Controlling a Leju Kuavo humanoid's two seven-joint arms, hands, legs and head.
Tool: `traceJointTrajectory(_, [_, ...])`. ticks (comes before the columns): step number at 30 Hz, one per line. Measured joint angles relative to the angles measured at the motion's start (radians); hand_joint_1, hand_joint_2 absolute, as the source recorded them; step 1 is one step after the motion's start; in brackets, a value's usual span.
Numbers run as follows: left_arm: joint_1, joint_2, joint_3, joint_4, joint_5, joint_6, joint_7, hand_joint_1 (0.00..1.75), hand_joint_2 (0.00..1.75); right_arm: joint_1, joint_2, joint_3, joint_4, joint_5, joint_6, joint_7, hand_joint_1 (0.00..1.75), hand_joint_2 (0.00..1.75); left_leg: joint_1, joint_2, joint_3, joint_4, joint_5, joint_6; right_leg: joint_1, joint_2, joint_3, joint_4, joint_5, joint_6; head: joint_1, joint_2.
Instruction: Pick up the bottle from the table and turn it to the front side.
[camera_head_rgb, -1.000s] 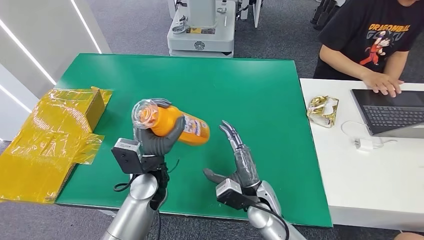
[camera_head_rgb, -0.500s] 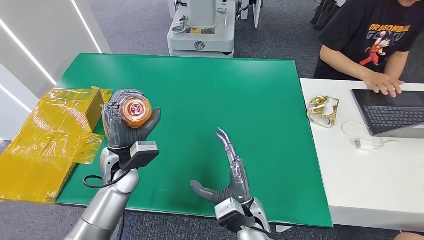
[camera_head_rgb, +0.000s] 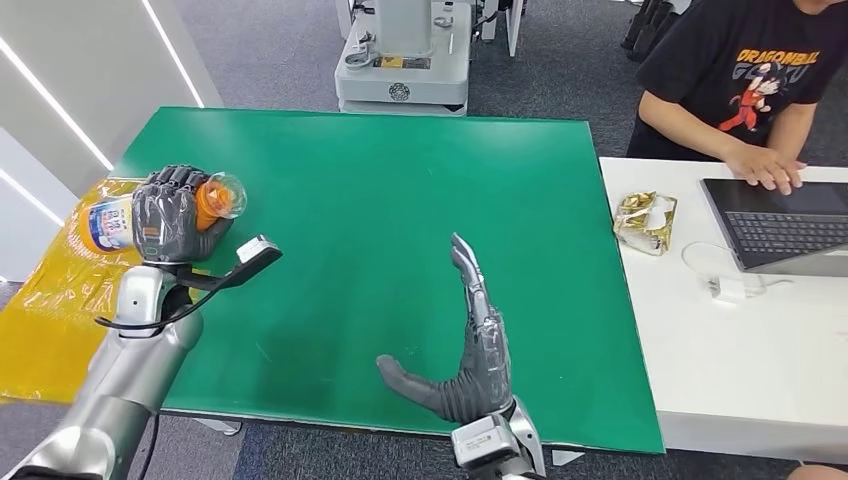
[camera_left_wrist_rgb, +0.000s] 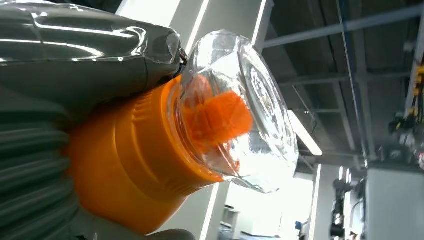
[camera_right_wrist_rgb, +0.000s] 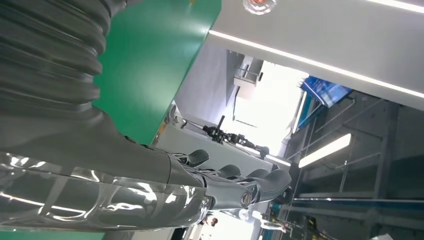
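Bottle: an orange bottle (camera_head_rgb: 160, 215) with a clear cap, held up on its side above the left edge of the green table, cap end pointing toward the table's middle
Label: a blue and white label band near the bottle's base; its writing is too small to read
Cap up close: in the left wrist view the clear cap (camera_left_wrist_rgb: 240, 110) covers an orange spout, above a ribbed orange shoulder
Left hand: the left hand (camera_head_rgb: 168, 212) is wrapped around the bottle's middle, fingers closed over it
Right hand: the right hand (camera_head_rgb: 470, 340) holds nothing, fingers straight and together, thumb spread out, raised over the near part of the table
Table: a green table (camera_head_rgb: 400, 200) with a smooth flat top
White desk: a white desk (camera_head_rgb: 740, 340) touching the green table's right side, carrying a laptop (camera_head_rgb: 780, 225), a crumpled gold wrapper (camera_head_rgb: 645, 220) and a white charger (camera_head_rgb: 735, 288)
Person: a person (camera_head_rgb: 745, 85) at the laptop, black T-shirt printed "DRAGONBALL"
Left side: a cardboard box in yellow wrapping (camera_head_rgb: 90, 290) on the table
Room: grey carpet floor (camera_head_rgb: 270, 50), a white machine base (camera_head_rgb: 403, 55) beyond the table
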Motion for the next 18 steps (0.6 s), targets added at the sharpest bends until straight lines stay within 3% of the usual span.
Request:
traceJointTrajectory(9, [-0.166, 0.025, 0.001, 0.379, -0.156, -0.171, 0.037, 1.75, 1.75, 0.019, 0.011, -0.037, -0.052, 0.030, 0.018, 0.007, 0.00, 1.75, 0.000, 0.001, 0.000, 0.000, 0.000, 0.000, 0.000, 0.001, 0.000, 0.000, 0.001, 0.000, 0.000, 0.000])
traceJointTrajectory(14, [-0.228, 0.035, -0.034, 0.515, -0.255, -0.308, 0.063, 1.75, 1.75, 0.019, 0.020, -0.053, -0.058, 0.038, 0.038, 0.012, 0.00, 1.75, 0.000, 0.001, 0.000, 0.000, 0.000, 0.000, 0.000, 0.001, 0.000, 0.000, 0.001, 0.000, 0.000, 0.000])
traceJointTrajectory(18, [-0.265, 0.043, -0.063, 0.576, -0.284, -0.355, 0.076, 1.75, 1.75, 0.019, 0.027, -0.066, -0.061, 0.043, 0.052, 0.014, 0.00, 1.75, 0.000, 0.001, 0.001, -0.001, 0.000, 0.000, 0.000, 0.001, 0.001, 0.000, 0.001, 0.000, 0.000, 0.000])
